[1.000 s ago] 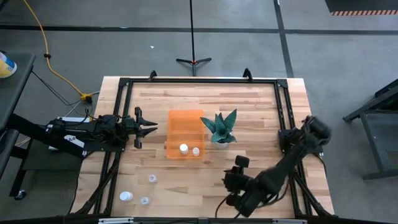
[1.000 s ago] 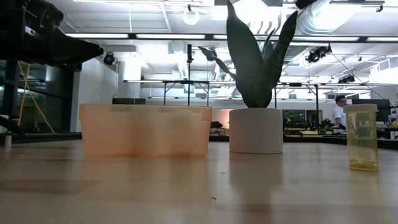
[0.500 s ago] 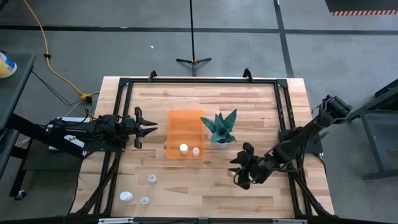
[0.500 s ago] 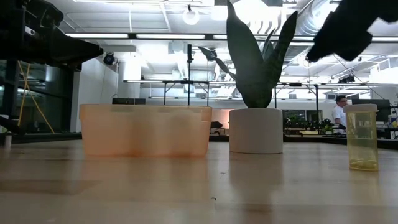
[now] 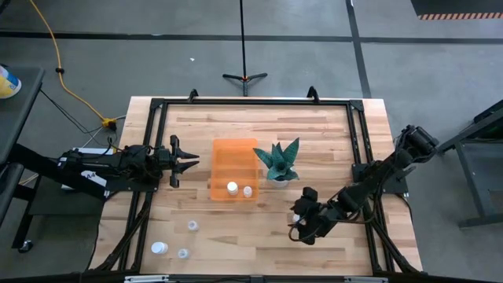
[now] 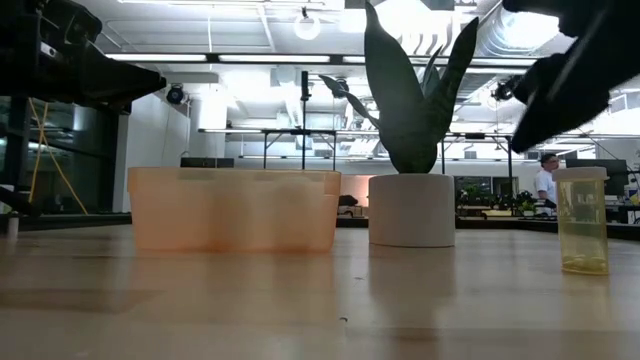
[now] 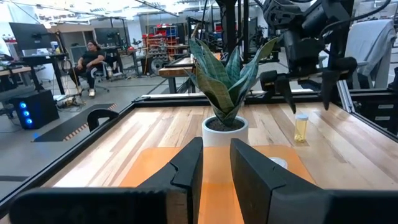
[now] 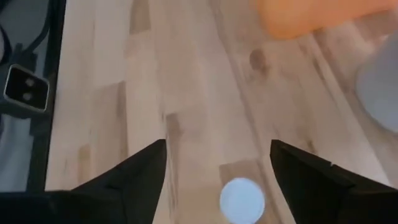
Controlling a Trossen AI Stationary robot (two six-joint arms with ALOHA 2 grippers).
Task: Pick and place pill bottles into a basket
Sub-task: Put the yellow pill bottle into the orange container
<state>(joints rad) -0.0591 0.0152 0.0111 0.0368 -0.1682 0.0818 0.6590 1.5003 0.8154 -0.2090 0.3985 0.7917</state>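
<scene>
The orange basket (image 5: pixel 233 169) stands at mid-table with two white-capped pill bottles (image 5: pixel 232 187) inside. Three more pill bottles (image 5: pixel 192 226) stand on the table at the near left. A yellowish translucent pill bottle (image 6: pixel 582 220) stands upright on its base at the near right. My right gripper (image 5: pixel 301 228) hangs open just above it. Its fingers stand either side of the white cap (image 8: pixel 242 199) without touching, as the right wrist view also shows. My left gripper (image 5: pixel 187 161) waits, open and empty, left of the basket.
A white pot with a teal spiky plant (image 5: pixel 279 163) stands right beside the basket, between it and my right gripper. A black frame (image 5: pixel 251 102) runs around the table's edges. Bare wood lies between the basket and the near edge.
My right gripper has shifted only a little across the table. It has come down over the yellowish pill bottle, showing lower in the low view. The bottle has stayed where it was.
</scene>
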